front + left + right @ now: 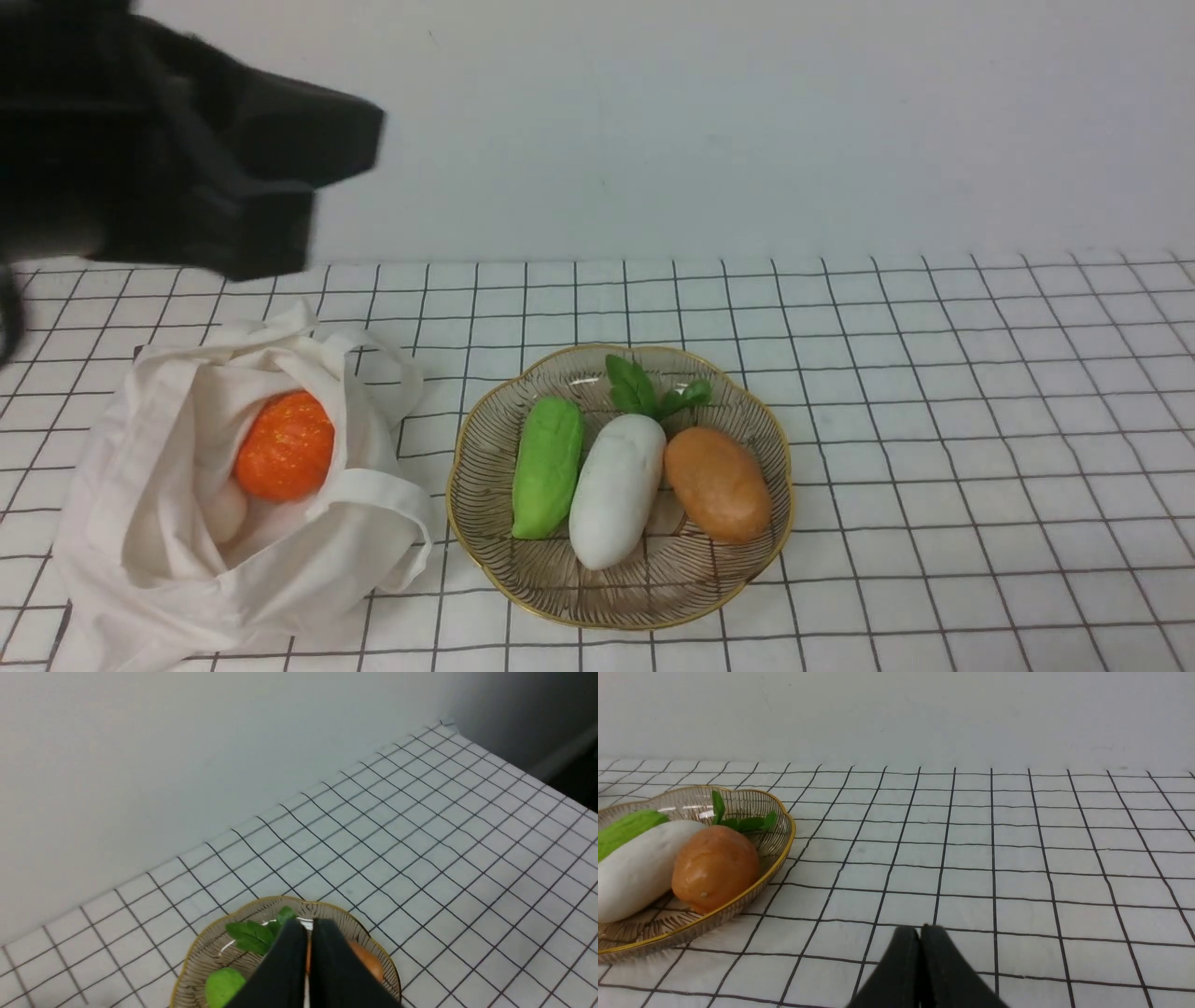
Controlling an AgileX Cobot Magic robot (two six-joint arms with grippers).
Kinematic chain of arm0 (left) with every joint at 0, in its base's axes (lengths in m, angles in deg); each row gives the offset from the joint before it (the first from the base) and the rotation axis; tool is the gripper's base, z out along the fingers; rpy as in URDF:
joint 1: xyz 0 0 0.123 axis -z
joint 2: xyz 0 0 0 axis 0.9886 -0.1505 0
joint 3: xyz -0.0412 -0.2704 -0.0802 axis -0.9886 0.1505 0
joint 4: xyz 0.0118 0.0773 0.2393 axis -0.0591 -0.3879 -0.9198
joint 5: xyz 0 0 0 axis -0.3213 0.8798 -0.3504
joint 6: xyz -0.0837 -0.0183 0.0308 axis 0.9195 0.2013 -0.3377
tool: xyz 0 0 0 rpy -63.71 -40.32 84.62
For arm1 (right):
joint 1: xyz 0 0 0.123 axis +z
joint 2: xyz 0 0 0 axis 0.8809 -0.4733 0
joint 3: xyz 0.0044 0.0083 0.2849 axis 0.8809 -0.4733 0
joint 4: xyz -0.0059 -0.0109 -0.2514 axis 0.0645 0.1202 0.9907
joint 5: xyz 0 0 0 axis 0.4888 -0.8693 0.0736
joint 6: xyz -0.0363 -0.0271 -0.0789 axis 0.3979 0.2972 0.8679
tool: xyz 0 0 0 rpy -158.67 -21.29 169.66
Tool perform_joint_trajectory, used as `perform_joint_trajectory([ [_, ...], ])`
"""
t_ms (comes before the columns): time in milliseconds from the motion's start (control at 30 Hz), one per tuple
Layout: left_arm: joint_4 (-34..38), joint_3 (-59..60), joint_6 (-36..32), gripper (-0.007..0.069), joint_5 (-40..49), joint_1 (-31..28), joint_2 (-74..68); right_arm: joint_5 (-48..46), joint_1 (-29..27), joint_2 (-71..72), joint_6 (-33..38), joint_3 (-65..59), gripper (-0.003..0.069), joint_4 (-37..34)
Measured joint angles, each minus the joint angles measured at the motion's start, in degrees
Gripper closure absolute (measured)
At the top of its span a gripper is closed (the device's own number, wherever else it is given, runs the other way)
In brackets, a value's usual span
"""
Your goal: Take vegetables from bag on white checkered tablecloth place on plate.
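The off-white cloth bag (pixel 168 560) lies open at the left on the white checkered tablecloth (pixel 934 420). The orange ribbed pumpkin (pixel 285 446) sits inside it. The gold-rimmed glass plate (pixel 653 607) in the middle holds the green cucumber (pixel 547 467), the white leafy radish (pixel 616 490) and the tan-orange potato (pixel 717 483). My left gripper (pixel 309 924) is shut and empty, high up, to the left of the plate (pixel 205 952); its arm shows as a dark blur (pixel 187 140) above the bag. My right gripper (pixel 920 928) is shut and empty, low over the cloth, to the right of the plate (pixel 780 849).
A plain white wall stands behind the table. The cloth's far right corner (pixel 444 722) meets a dark gap. A pale rounded shape (pixel 224 509) lies in the bag beside the pumpkin; I cannot tell what it is.
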Motion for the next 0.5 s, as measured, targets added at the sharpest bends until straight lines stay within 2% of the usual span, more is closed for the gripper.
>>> perform_joint_trajectory([
  [200,-6.89,2.24,8.12,0.0632,4.7,0.0,10.73,0.0,0.0,0.0,0.05,0.0,0.0673,0.0],
  [500,-6.18,10.23,11.18,0.0632,5.58,-0.06,20.69,0.0,0.0,0.0,0.12,0.0,0.0673,0.0],
])
